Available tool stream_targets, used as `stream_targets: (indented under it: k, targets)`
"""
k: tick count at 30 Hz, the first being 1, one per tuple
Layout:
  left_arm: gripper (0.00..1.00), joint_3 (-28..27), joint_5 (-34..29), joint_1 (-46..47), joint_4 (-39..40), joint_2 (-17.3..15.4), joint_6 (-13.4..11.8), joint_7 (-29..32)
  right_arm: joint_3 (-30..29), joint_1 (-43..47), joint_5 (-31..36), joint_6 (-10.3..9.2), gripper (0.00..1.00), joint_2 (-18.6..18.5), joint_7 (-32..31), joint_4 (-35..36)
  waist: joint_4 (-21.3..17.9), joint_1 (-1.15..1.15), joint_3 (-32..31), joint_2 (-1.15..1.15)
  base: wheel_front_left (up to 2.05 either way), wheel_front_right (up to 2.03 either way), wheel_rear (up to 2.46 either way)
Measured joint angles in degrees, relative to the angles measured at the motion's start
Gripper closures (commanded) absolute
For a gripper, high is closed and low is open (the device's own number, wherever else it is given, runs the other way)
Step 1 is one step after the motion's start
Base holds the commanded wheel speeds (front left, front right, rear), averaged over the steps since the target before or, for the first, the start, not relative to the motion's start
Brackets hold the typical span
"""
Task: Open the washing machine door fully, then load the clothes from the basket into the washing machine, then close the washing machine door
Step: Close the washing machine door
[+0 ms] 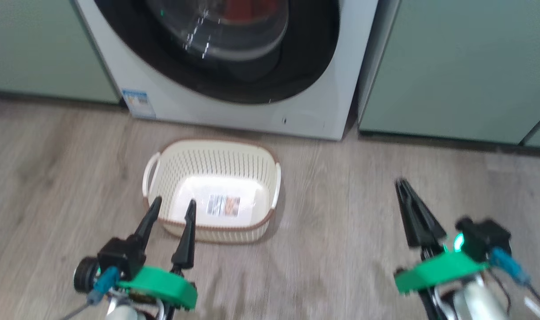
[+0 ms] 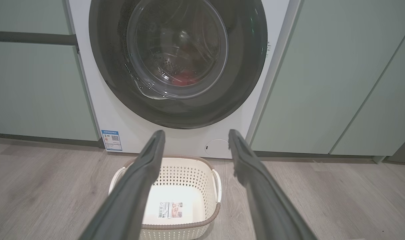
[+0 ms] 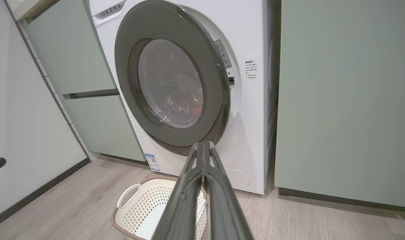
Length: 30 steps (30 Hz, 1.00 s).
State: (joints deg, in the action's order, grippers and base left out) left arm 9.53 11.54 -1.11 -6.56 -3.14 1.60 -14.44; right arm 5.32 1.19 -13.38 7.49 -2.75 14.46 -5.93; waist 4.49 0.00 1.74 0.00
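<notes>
Hovering by basket (image 1: pixel 225 162) rim, left pincer (image 1: pixel 172 204) spread

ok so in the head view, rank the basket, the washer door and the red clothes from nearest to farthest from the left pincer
From the left pincer:
1. basket, on the floor, right in front of the pincer.
2. washing machine door, beyond the basket, on the machine's front.
3. clothes, red, behind the door's glass inside the drum.
</notes>
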Motion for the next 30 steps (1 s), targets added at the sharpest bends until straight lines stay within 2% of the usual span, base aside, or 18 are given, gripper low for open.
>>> stream_targets:
  k: [6,14,20,30]
  targets:
    - [0.00,0.19,0.27,5.59,1.19,0.20,1.01,-0.01,4.27,-13.45,1.20,0.00,1.00,-3.05,0.00,-0.74,1.43,0.01,6.44,0.00,0.00,0.00,0.00]
    - [0.00,0.29,1.46,11.46,2.16,0.44,2.33,-0.01,15.24,-37.15,2.79,0.00,1.00,-9.95,0.01,-9.59,3.85,0.02,16.79,0.00,0.00,0.00,0.00]
    - [0.00,0.37,2.66,15.24,2.60,0.75,2.80,-0.01,17.81,-52.29,1.40,0.00,1.00,-12.29,0.18,-18.25,5.69,0.03,23.31,0.00,0.00,0.00,0.00]
    - [0.00,0.65,4.11,17.87,3.39,0.92,3.02,-0.01,20.85,-67.29,0.73,0.01,1.00,-14.19,0.18,-32.21,8.84,0.01,28.92,0.00,0.00,0.00,0.00]
